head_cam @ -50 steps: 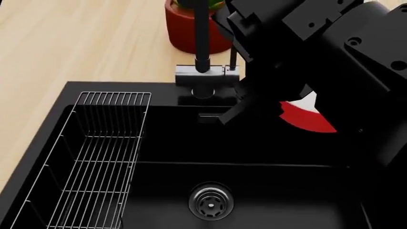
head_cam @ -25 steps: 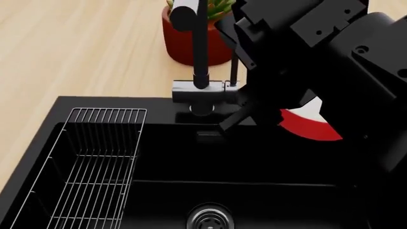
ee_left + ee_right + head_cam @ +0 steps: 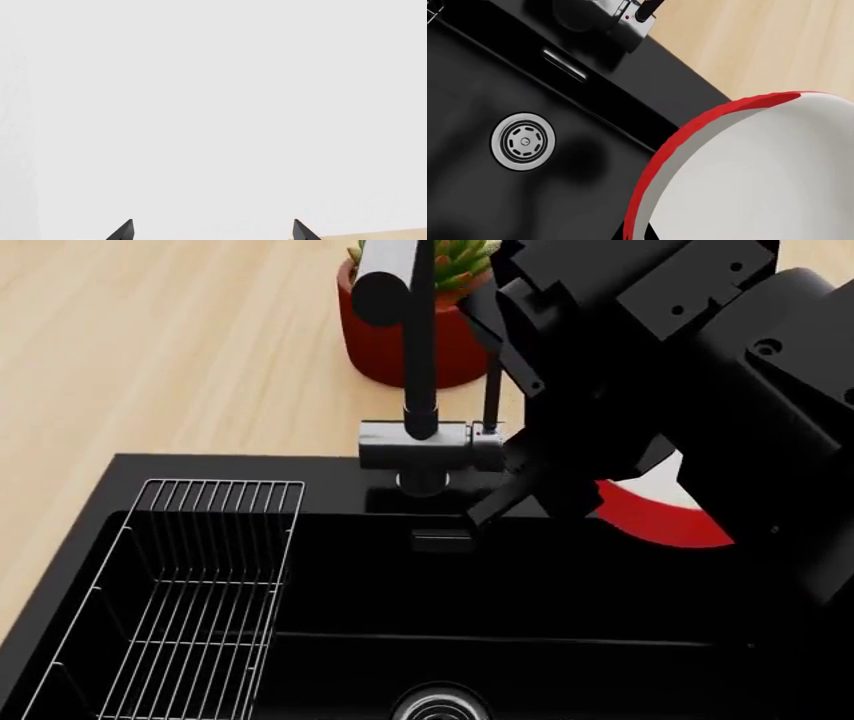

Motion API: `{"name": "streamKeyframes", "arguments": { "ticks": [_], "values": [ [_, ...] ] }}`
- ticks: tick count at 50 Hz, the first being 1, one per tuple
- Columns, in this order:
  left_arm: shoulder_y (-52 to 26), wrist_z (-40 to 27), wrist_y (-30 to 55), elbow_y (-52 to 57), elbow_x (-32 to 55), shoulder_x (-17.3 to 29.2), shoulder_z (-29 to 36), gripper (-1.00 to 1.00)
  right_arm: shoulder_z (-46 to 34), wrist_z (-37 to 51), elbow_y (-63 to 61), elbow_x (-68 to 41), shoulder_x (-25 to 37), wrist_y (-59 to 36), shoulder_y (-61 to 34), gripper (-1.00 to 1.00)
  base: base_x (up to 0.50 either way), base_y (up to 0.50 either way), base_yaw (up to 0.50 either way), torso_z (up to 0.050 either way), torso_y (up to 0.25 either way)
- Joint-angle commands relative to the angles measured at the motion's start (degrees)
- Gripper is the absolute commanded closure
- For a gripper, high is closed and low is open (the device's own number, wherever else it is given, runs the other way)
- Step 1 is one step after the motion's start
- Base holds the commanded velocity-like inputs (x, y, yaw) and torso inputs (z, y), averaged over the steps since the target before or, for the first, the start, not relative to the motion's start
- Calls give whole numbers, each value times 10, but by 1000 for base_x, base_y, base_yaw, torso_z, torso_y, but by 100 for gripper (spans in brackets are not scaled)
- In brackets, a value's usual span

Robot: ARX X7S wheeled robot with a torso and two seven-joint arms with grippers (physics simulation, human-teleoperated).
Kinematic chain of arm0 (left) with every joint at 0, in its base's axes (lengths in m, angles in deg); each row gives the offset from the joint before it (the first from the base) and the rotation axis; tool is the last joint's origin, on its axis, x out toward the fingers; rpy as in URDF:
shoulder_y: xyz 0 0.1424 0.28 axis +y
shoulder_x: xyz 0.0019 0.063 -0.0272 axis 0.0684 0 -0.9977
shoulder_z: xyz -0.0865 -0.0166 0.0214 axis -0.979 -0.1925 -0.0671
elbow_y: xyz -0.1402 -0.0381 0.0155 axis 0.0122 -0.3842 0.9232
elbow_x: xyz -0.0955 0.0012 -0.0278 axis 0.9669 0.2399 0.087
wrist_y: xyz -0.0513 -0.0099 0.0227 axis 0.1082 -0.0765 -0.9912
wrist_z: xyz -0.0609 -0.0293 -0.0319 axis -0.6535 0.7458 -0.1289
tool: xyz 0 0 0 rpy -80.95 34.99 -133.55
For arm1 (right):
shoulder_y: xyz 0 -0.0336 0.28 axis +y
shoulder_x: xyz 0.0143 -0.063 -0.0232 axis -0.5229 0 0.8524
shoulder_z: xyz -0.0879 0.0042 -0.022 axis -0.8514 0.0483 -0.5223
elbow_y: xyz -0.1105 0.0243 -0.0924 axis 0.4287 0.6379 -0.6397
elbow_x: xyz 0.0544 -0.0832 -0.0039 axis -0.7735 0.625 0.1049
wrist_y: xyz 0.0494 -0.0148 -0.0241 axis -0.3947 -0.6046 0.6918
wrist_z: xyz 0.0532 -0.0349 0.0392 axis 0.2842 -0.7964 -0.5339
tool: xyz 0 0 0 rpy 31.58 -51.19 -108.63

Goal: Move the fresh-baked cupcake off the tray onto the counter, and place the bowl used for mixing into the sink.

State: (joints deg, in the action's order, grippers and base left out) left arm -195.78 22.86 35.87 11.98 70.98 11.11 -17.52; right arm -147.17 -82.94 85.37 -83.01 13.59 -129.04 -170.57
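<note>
The right gripper is clenched on the bowl (image 3: 661,515). In the head view the right arm (image 3: 667,370) hangs over the back right part of the sink (image 3: 334,580), and a sliver of the red bowl shows just under it, at the sink's rear edge. The right wrist view is filled by the bowl's white inside and red rim, tilted, close to the camera, above the basin with the drain (image 3: 523,141) well apart below. The left gripper (image 3: 212,231) shows 2 dark fingertips spread apart, holding nothing, facing a blank white wall.
</note>
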Motion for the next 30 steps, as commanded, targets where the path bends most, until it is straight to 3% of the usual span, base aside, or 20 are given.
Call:
{"name": "streamKeyframes", "arguments": {
  "ticks": [1,30],
  "values": [
    [0,0,-15,1,-15,0,-10,-100,-46,39,-14,-51,17,-15,6,100,0,0,0,0,0],
    [0,-4,-18,1,3,0,19,-100,-30,91,-52,-122,41,-45,68,100,0,0,0,0,1]
  ]
}}
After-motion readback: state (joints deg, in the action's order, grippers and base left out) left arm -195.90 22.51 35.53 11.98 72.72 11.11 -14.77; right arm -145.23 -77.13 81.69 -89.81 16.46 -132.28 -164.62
